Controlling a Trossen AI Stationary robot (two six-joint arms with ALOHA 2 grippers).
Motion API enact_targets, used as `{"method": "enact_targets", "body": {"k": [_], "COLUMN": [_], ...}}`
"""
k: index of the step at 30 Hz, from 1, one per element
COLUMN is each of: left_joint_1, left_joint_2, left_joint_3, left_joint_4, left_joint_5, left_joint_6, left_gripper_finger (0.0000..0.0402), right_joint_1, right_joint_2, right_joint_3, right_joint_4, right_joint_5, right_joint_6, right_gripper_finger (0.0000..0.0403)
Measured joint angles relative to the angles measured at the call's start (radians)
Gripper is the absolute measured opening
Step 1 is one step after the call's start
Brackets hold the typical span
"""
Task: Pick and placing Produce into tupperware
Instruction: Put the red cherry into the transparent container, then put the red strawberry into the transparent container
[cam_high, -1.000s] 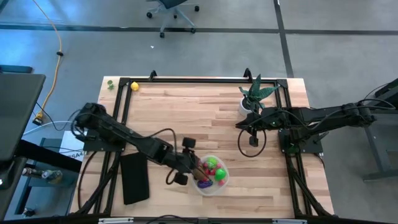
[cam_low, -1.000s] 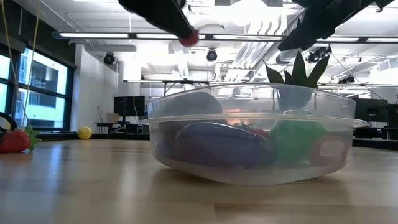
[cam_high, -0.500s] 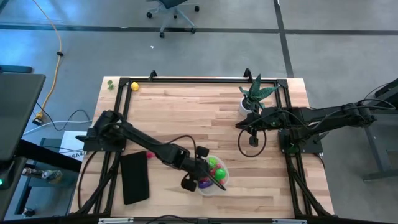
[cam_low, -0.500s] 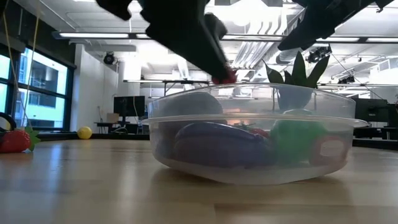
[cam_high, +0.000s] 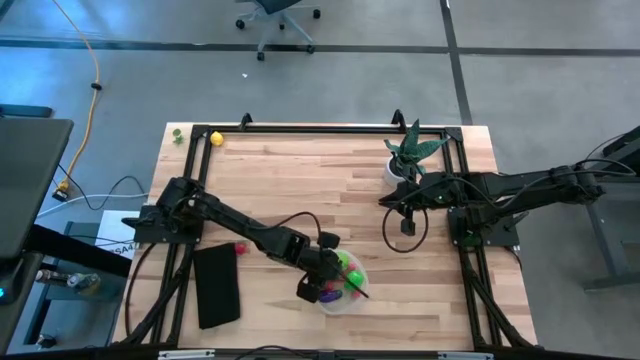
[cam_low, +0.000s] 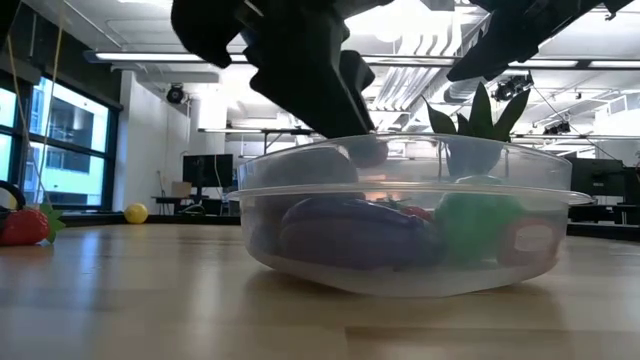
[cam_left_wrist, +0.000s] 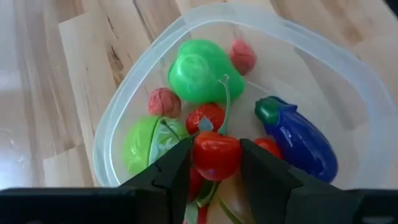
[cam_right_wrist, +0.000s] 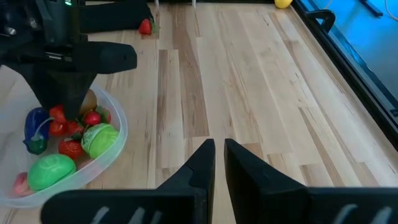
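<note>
Our left fingers (cam_left_wrist: 216, 163), a second ago beside the tub (cam_high: 358, 296), have swung over it and dipped low, and they pinch a glossy red tomato (cam_left_wrist: 216, 155) just above the pile, so the drop looks near. Below lie smooth plastic pieces: a round green one (cam_left_wrist: 198, 70), a purple eggplant (cam_left_wrist: 301, 138), small red bits. Our right fingers (cam_right_wrist: 218, 163) wait, nearly shut and empty, above the pale wood counter (cam_high: 300, 180).

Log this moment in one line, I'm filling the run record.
left tool: over tupperware, red tomato between fingers | right tool: shut, idle above table | strawberry: still out
</note>
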Motion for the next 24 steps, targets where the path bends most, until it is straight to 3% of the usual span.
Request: {"method": "enact_targets", "body": {"k": [9,14,19,24], "left_joint_1": [0.001,0.009,0.046,0.052], "left_joint_2": [0.0,-0.05,-0.157,-0.297], "left_joint_3": [0.0,-0.001,-0.005,-0.104], "left_joint_4": [-0.019,-0.107,-0.351,-0.48], "left_joint_5": [-0.024,-0.063,-0.096,-0.195], "left_joint_6": [0.012,0.01,-0.08,-0.221], "left_gripper_finger": [0.0167,0.0155,0.0132,0.0109], "right_joint_1": [0.0,0.0,0.0,0.0], "right_joint_2": [0.0,0.0,0.0,0.0], "right_joint_3": [0.0,0.0,0.0,0.0], "right_joint_4": [0.0,0.0,0.001,0.0], "right_joint_5": [0.0,0.0,0.0,0.0], "right_joint_6": [0.0,0.0,0.0,0.0], "right_gripper_finger": [0.0026,0.0026,0.0026,0.0026]}}
